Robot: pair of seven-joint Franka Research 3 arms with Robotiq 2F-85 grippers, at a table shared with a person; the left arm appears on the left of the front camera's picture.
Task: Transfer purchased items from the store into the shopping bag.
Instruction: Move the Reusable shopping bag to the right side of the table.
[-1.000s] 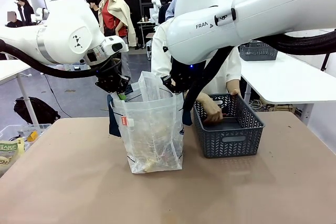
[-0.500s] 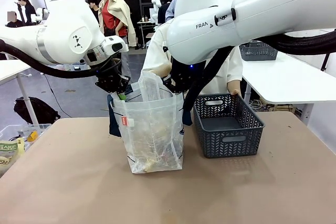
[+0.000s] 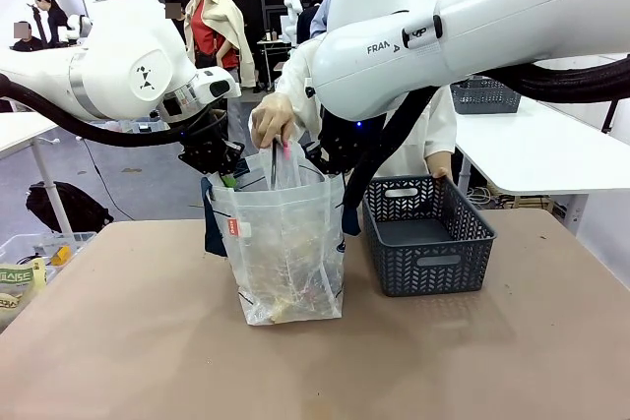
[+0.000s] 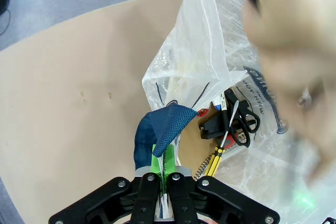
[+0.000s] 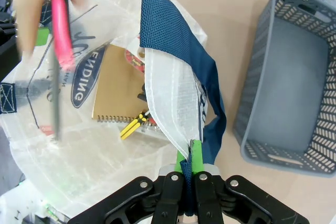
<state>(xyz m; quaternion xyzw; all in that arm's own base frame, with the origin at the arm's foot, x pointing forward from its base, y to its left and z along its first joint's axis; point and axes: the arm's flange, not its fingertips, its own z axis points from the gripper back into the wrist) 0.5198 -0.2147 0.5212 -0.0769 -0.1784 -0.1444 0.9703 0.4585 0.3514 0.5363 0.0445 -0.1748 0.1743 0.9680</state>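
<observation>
- Closest to the camera, the tan worktop (image 3: 128, 341) is mostly bare. There's just a clear tub (image 3: 25, 268) of odds and ends way out at 9 o'clock by the edge.
- Dead centre stands the shopping bag (image 3: 285, 243), see-through plastic, upright with its mouth facing up. There's already stuff at the bottom: a spiral notebook (image 5: 118, 98), black-handled scissors (image 4: 242, 121) and some tool with yellow grips (image 4: 212, 163).
- The store basket (image 3: 433, 263) sits just beside the bag at its 3 o'clock. Its floor looks empty from the front and from the right wrist view, so I reckon the job's almost wrapped up.
- The left claw (image 4: 163, 163) is pinched tight on the navy strap (image 4: 157, 129) at the bag's 10 o'clock.
- The right claw (image 5: 190, 158) is squeezed shut on the other strap plus a bit of the rim, at about 2 o'clock.
- My take on why: the bag is floppy and would sag shut on its own. Holding the two sides up and apart makes a wide, steady opening to drop things into.
- Furthest back, at 12 o'clock over the mouth, is the person's hand (image 3: 273, 120). It's pinching a pink-and-black pen-like stick (image 3: 275, 159) that points straight down, tip just inside the opening.
- Holding it upright makes sense, since a skinny thing like that slides in between the two claws without catching the plastic.
</observation>
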